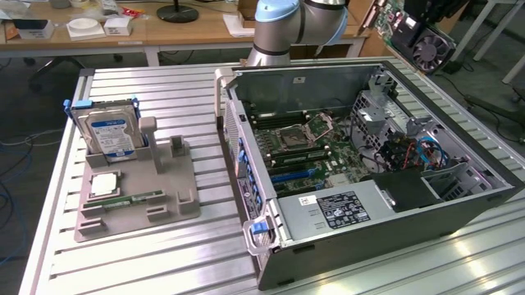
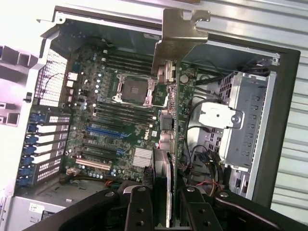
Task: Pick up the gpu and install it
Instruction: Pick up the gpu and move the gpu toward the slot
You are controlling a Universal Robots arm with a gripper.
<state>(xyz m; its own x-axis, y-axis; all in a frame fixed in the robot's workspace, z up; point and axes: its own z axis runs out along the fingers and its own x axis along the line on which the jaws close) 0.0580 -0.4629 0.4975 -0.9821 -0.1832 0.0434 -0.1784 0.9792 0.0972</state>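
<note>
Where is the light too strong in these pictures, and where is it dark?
Exterior view: light glares off the metal table beside the computer case, whose black wall looks dark. Wrist view: the table beyond the case is washed out white, and the gripper holding the gpu is a dark shape.

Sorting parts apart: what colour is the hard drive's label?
The hard drive label is blue, clearest in the exterior view.

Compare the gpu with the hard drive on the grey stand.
The gpu is gripped by the gripper in the air; the hard drive stands upright in the grey stand. The gpu shows a black shroud with a round fan; the hard drive is silver with a blue label. Both are flat, rectangular and outside the case.
</note>
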